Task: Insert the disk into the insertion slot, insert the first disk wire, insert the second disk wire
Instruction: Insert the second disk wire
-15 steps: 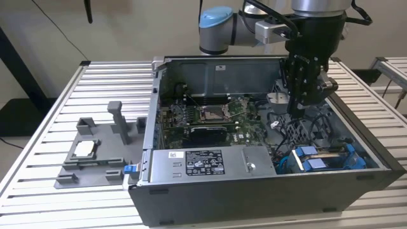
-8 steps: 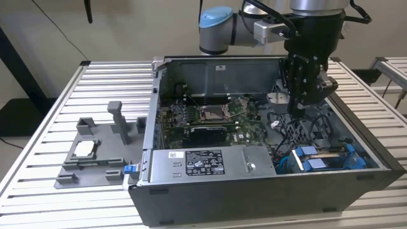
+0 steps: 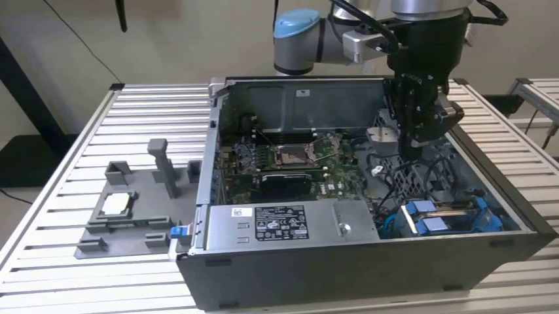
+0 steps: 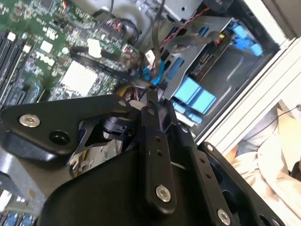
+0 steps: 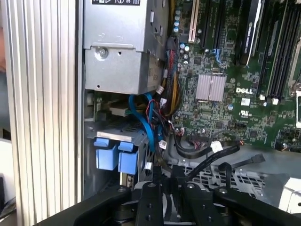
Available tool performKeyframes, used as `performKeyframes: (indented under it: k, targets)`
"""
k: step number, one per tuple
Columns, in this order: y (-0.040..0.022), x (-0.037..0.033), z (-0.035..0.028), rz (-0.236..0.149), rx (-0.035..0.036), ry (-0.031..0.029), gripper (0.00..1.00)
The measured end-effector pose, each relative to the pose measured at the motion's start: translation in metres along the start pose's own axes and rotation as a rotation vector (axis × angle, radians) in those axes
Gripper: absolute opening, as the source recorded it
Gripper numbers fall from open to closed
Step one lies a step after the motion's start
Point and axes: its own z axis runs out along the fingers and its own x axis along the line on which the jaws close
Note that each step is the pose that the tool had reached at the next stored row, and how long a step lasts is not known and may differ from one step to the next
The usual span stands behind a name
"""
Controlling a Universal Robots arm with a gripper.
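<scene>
On the exterior view's left a grey fixture (image 3: 131,216) is sitting on the slatted table (image 3: 70,163), just beside the open computer case (image 3: 349,268). Inside, a long grey box with a white label (image 3: 279,226) is lying along the near wall, with the motherboard (image 3: 292,160) behind it. Further right the gripper (image 3: 412,154) is hanging over loose cables (image 3: 384,176), open only a little. The insertion slot (image 3: 446,212), blue-tabbed, is sitting in the near right corner, near the gripper but apart.
</scene>
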Motion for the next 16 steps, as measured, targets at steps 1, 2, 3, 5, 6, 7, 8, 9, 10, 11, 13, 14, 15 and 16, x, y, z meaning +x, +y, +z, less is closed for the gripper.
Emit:
performKeyframes:
  k: [1,2,3,5,6,7,8,9,10,11,13,14,15,16]
  targets:
    - [0.0013,-0.0001,0.0001,0.001,0.0119,0.0031,0.23]
    - [0.0029,-0.0003,0.0002,0.002,0.0207,0.0061,0.23]
    - [0.0046,-0.0005,0.0003,0.003,0.0280,0.0092,0.23]
    - [0.0085,-0.0011,0.0006,0.004,0.0408,0.0148,0.23]
    - [0.0105,-0.0017,0.0009,0.005,0.0479,0.0174,0.23]
    - [0.0125,-0.0023,0.0011,0.006,0.0554,0.0196,0.23]
    - [0.0138,-0.0030,0.0011,0.007,0.0611,0.0206,0.23]
    - [0.0144,-0.0034,0.0009,0.007,0.0625,0.0206,0.23]
    - [0.0148,-0.0038,0.0011,0.008,0.0656,0.0210,0.23]
    - [0.0152,-0.0044,0.0017,0.009,0.0717,0.0219,0.23]
    - [0.0161,-0.0049,0.0033,0.010,0.0799,0.0240,0.23]
    - [0.0166,-0.0051,0.0039,0.010,0.0816,0.0255,0.23]
    - [0.0174,-0.0053,0.0048,0.011,0.0842,0.0271,0.23]
    - [0.0184,-0.0056,0.0054,0.011,0.0867,0.0284,0.23]
